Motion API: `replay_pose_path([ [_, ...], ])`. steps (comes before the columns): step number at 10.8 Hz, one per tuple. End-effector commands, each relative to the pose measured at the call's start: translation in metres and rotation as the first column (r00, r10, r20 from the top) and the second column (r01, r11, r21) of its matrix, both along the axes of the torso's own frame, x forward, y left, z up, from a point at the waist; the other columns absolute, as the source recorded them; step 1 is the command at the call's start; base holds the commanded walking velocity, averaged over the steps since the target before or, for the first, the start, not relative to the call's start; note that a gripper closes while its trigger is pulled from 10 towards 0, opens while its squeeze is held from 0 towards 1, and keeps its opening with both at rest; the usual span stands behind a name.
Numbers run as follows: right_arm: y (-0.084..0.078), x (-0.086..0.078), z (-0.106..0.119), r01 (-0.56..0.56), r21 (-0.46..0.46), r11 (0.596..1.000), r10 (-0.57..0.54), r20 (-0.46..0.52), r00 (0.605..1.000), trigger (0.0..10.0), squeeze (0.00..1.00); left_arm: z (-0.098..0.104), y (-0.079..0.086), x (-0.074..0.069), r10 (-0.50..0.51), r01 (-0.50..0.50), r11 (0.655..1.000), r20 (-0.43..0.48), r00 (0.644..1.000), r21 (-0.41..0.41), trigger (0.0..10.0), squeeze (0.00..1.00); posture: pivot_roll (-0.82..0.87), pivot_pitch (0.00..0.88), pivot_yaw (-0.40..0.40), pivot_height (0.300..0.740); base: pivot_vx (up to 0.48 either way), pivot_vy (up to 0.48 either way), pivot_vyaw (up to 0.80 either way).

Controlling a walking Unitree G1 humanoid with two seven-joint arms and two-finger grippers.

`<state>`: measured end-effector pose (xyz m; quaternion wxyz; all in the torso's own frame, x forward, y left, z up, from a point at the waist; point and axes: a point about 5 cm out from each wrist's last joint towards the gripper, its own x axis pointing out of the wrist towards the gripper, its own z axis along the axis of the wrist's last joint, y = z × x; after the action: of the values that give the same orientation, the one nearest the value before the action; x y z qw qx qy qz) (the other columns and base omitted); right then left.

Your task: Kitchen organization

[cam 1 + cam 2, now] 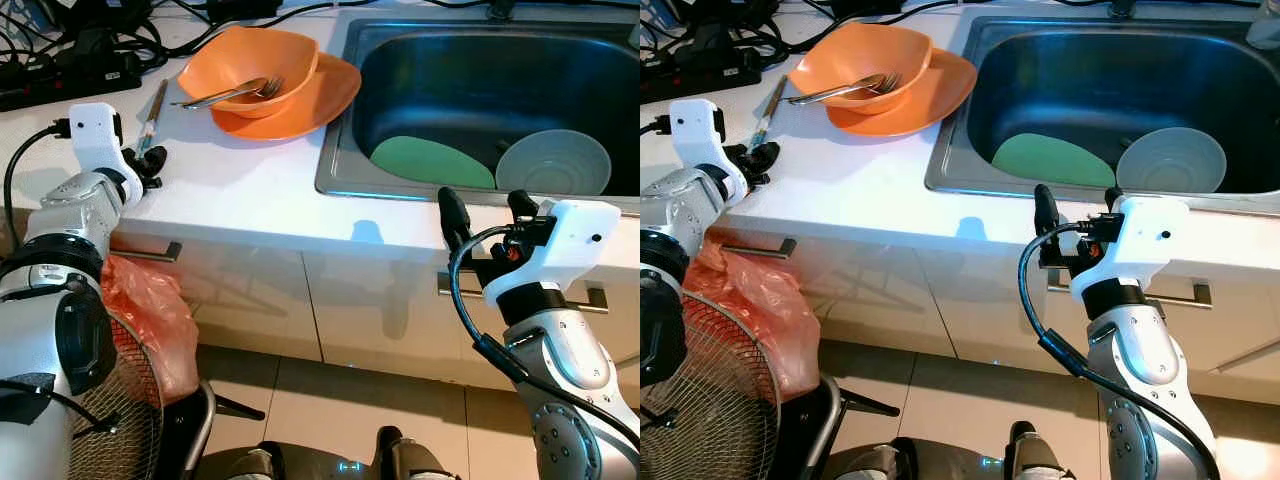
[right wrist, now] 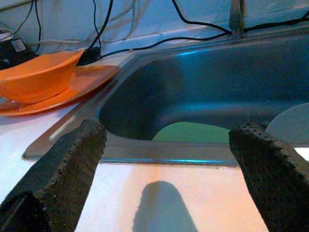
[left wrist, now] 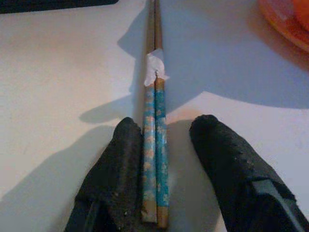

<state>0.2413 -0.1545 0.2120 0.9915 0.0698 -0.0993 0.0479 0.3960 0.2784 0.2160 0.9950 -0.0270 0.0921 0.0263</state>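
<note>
chopsticks [image 3: 155,145] between spread left gripper [image 3: 161,159] jaws, touching one, r gripper [image 2: 164,164] jaws spread, countertop [image 1: 250,190]

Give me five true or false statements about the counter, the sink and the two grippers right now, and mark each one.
1. A fork rests in the orange bowl. True.
2. The orange bowl sits in the sink. False: it sits on an orange plate on the counter, left of the sink.
3. The left gripper has its fingers either side of the chopsticks. True; it is open, with a gap on one side.
4. The right gripper holds the green plate. False: it is open and empty, over the counter edge before the sink.
5. A pale bowl lies in the sink beside the green plate. True.
</note>
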Motion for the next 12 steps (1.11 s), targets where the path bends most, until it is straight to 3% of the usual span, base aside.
replay_pose_path([
  [1,0.0002,-0.0004,-0.0006,-0.001,0.008,1.000,0.001,-0.005,1.000,10.0,0.00,-0.0233,0.0077,-0.0084,0.018,-0.018,1.000,-0.101,0.995,-0.002,0.0,0.00,-0.18,0.231,0.093,0.740,0.000,0.000,0.00],
  [10,0.0020,0.0023,-0.0005,-0.010,0.012,1.000,0.010,-0.003,1.000,10.0,0.00,-0.0276,0.0088,-0.0099,0.031,-0.033,0.999,-0.089,0.996,-0.020,0.0,0.00,-0.17,0.229,0.086,0.740,0.000,0.000,0.00],
  [12,0.0015,0.0038,-0.0004,-0.010,0.011,1.000,0.010,-0.001,1.000,10.0,0.00,-0.0252,0.0138,-0.0110,0.066,-0.067,0.998,-0.046,0.997,-0.022,0.0,0.00,-0.17,0.227,0.083,0.740,0.000,0.000,0.00],
])
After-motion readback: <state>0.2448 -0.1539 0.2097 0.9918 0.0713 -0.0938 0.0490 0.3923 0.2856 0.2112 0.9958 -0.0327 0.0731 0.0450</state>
